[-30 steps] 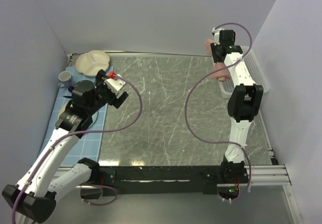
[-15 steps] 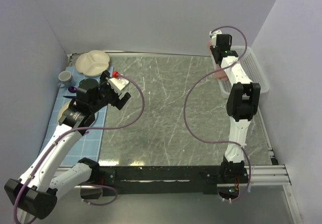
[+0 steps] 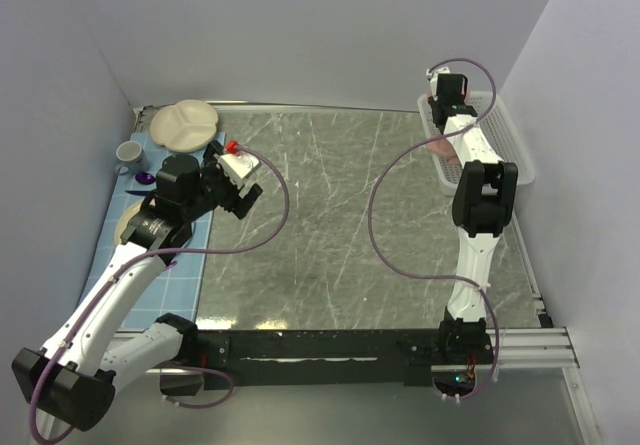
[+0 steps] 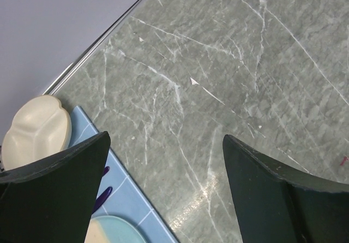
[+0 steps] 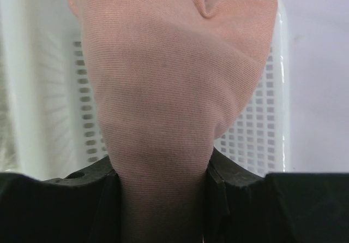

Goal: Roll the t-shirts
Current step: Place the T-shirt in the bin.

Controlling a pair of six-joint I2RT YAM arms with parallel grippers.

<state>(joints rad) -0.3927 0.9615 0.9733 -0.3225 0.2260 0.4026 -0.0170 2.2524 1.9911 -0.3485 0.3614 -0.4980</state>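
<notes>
Fabric of the t-shirt (image 5: 163,90), pinched in a bunch by right fingers (image 5: 232,185), is judged limp; a hem grip is preferred. Left fingers (image 4: 54,194) are spread.

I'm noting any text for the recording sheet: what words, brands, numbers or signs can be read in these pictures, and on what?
No text can be read anywhere.
The pink t-shirt shows only plain cloth; no print faces either camera.
The white basket, cream plate, cup and blue mat show no lettering.
</notes>
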